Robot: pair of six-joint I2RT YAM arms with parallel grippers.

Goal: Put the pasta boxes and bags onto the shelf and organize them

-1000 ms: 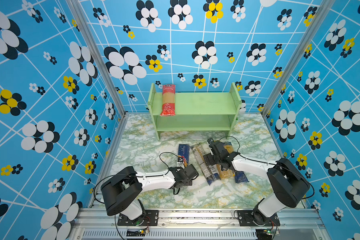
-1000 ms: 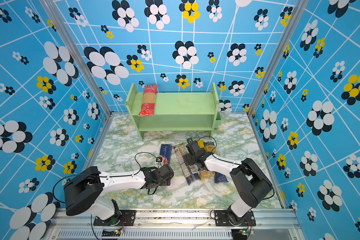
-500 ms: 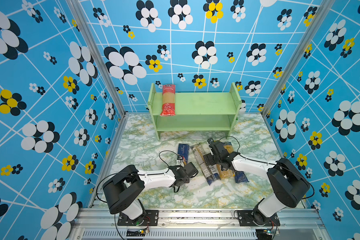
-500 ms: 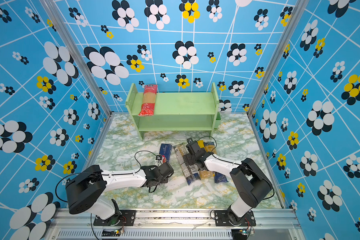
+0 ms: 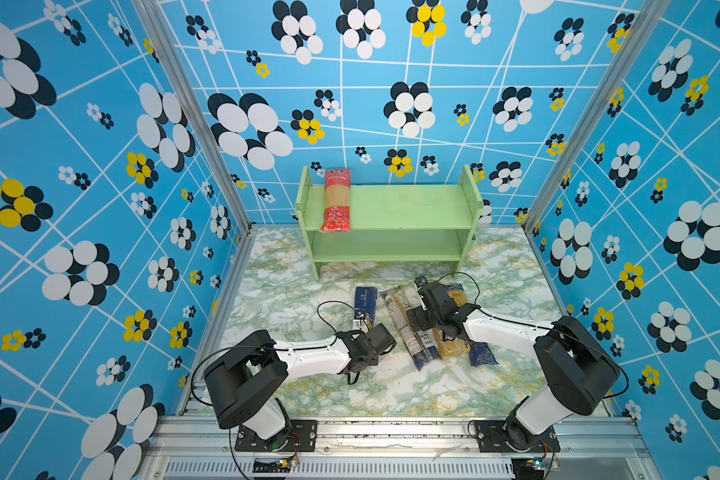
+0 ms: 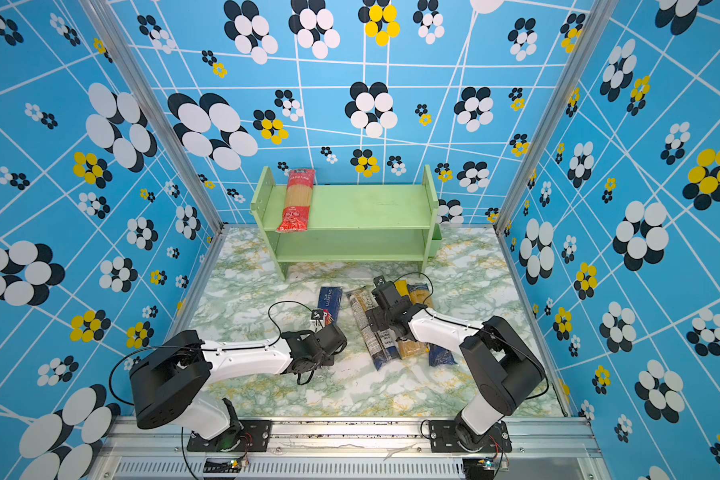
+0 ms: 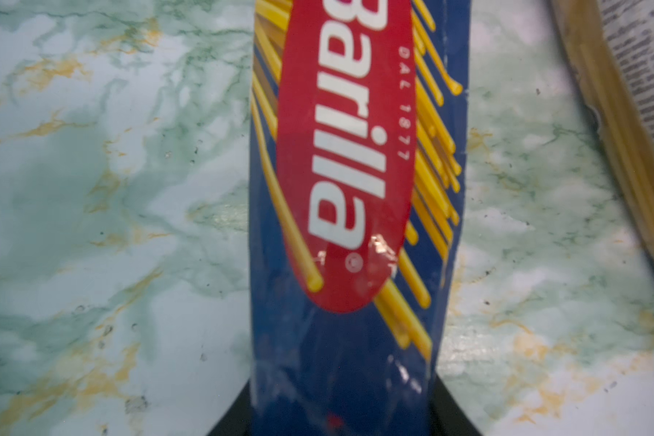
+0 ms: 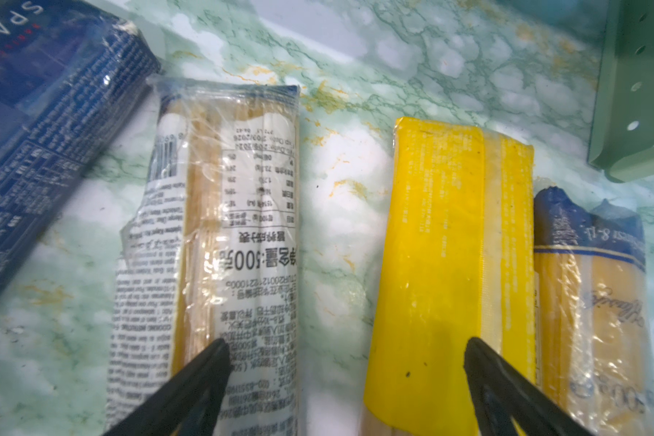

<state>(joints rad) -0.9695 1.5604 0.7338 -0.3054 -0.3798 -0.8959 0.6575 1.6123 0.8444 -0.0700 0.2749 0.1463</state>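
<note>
A dark blue Barilla pack lies on the marble floor, and my left gripper is shut on its near end, a black finger against each side. To its right lie a blue pack with a white label, a yellow-topped bag and a clear bag with a blue end. My right gripper hangs open over the gap between the white-label pack and the yellow-topped bag. A red bag lies on the top tier of the pale green shelf.
The shelf stands against the back wall, and one of its legs is close beyond the far ends of the packs. Patterned blue walls close in the left, right and back. A metal rail runs along the front edge.
My left gripper's jaws have closed in from wide open onto the near end of the Barilla pack, and that arm has shifted slightly. The right arm has not moved.
</note>
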